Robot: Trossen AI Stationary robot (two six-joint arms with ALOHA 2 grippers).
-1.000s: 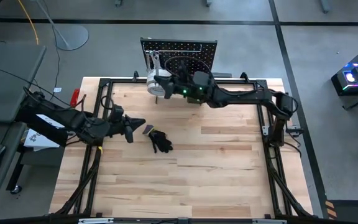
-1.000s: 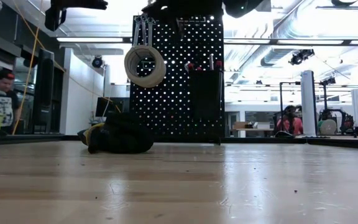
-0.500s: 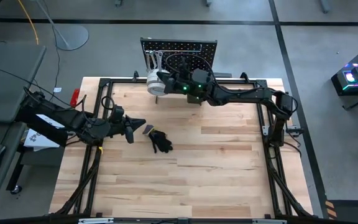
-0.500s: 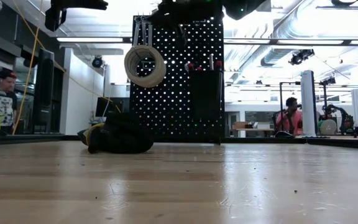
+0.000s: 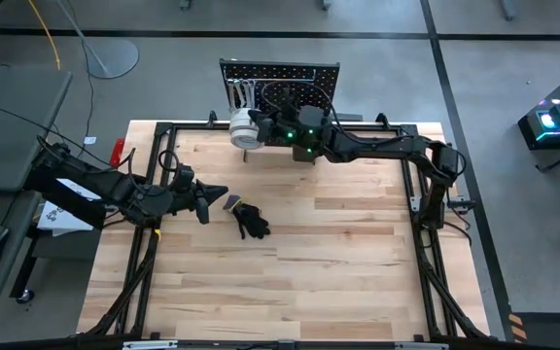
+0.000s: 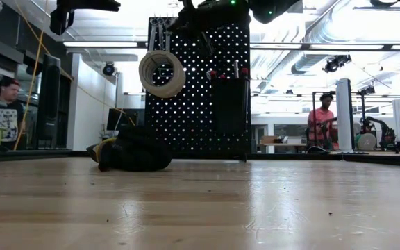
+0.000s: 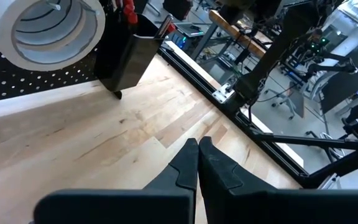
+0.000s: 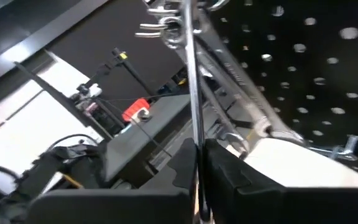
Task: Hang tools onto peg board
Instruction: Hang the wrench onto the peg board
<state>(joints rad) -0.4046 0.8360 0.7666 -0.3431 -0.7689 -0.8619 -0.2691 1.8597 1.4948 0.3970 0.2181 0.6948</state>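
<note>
Standing upright at the table's far edge: peg board, black and perforated, carrying a white tape roll, hung wrenches and a small black bin with red-handled screwdrivers.

Right gripper: raised at the board's upper part, fingers pinched on a slim silver wrench (its head among the hooks).

Left gripper: fingers pressed together, empty, near the table's left side.

Black gloves: on the wooden table, just beside the left gripper.
</note>
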